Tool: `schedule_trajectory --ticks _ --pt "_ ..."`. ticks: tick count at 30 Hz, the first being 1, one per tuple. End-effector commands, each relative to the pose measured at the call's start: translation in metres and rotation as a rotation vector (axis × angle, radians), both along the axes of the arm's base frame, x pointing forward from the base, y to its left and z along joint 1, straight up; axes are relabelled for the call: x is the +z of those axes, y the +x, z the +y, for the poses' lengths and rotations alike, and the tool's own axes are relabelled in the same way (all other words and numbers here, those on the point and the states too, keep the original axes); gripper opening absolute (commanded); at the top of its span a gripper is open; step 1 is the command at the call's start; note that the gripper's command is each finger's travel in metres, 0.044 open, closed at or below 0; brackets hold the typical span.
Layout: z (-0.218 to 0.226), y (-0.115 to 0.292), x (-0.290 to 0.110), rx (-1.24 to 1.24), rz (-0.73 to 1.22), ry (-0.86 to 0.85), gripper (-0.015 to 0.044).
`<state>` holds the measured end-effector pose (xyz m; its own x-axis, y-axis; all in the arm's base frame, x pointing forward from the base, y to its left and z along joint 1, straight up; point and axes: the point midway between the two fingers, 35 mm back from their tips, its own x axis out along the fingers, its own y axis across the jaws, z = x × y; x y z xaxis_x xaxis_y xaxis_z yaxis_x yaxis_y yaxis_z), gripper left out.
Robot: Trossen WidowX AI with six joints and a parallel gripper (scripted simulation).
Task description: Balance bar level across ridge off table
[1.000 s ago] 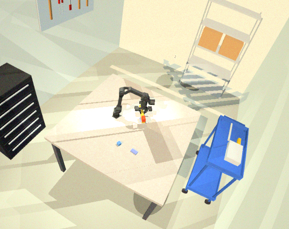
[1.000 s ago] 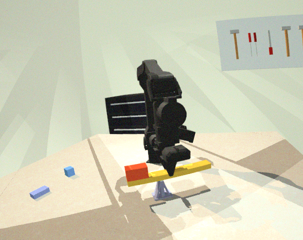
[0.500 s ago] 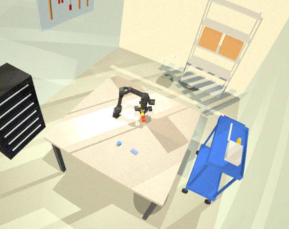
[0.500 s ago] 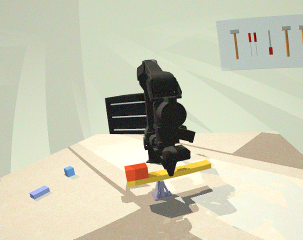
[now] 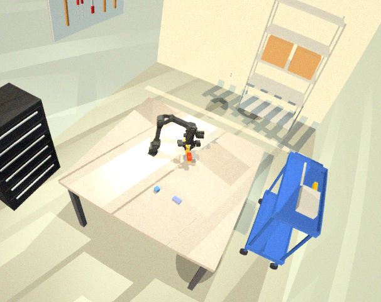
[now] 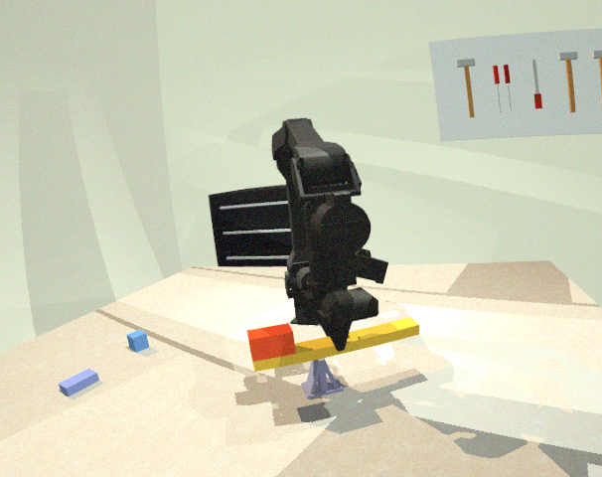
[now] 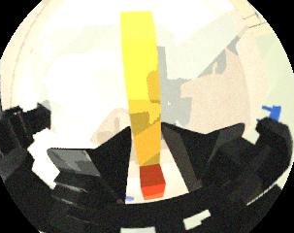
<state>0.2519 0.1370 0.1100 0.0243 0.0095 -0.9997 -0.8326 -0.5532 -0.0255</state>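
The yellow bar (image 5: 187, 151) (image 6: 378, 333) (image 7: 141, 58) lies across the top of the lavender ridge (image 6: 320, 381), clear of the table (image 5: 135, 201) (image 6: 137, 436). It looks about level, though the slanted view makes this hard to judge. A red block (image 5: 189, 156) (image 6: 271, 343) (image 7: 152, 181) sits on one end. My gripper (image 5: 188, 148) (image 6: 341, 347) (image 7: 146, 127) points down with a finger on each side of the bar. The fingers are slightly open, very near its sides, and do not look clamped on it. The near finger hides part of the bar in the exterior view.
A small blue cube (image 5: 156, 189) (image 6: 137, 341) and a lavender block (image 5: 176, 199) (image 6: 78, 382) lie on the table, off beyond the red block's end. A blue cart (image 5: 281, 221) stands beside the table, and a black drawer cabinet (image 5: 21, 146) stands on the other side.
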Motion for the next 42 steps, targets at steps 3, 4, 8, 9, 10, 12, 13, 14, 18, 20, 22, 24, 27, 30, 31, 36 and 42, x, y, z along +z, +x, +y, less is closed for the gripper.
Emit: schedule_trajectory --ticks 3,4,8,9,10,12,13,14,18,20,22,24,27,30,31,36,42 --pt "0.000 0.000 0.000 0.000 0.000 0.000 0.0185" --pt "0.000 0.000 0.000 0.000 0.000 0.000 0.0185" --pt "0.000 0.000 0.000 0.000 0.000 0.000 0.0238" --pt "0.000 0.000 0.000 0.000 0.000 0.000 0.0264" --pt "0.000 0.000 0.000 0.000 0.000 0.000 0.0290" --pt "0.000 0.000 0.000 0.000 0.000 0.000 0.0342" --pt "0.000 0.000 0.000 0.000 0.000 0.000 0.0369" --pt "0.000 0.000 0.000 0.000 0.000 0.000 0.0395" --pt "0.000 0.000 0.000 0.000 0.000 0.000 0.0440" --pt "0.001 0.001 0.007 0.000 0.000 0.000 0.0440" --pt "0.002 0.003 0.027 0.000 0.000 0.000 0.0440" --pt "0.002 0.003 0.050 0.000 0.000 0.000 0.0440" --pt "0.000 0.001 0.084 0.000 0.000 0.000 0.0440" --pt "-0.001 -0.002 0.100 0.000 0.000 0.000 0.0440" --pt "-0.001 -0.002 0.100 0.000 0.000 0.000 0.0440" --pt "-0.001 -0.002 0.100 0.000 0.000 0.000 0.0440" --pt "-0.001 -0.002 0.100 0.000 0.000 0.000 0.0440"
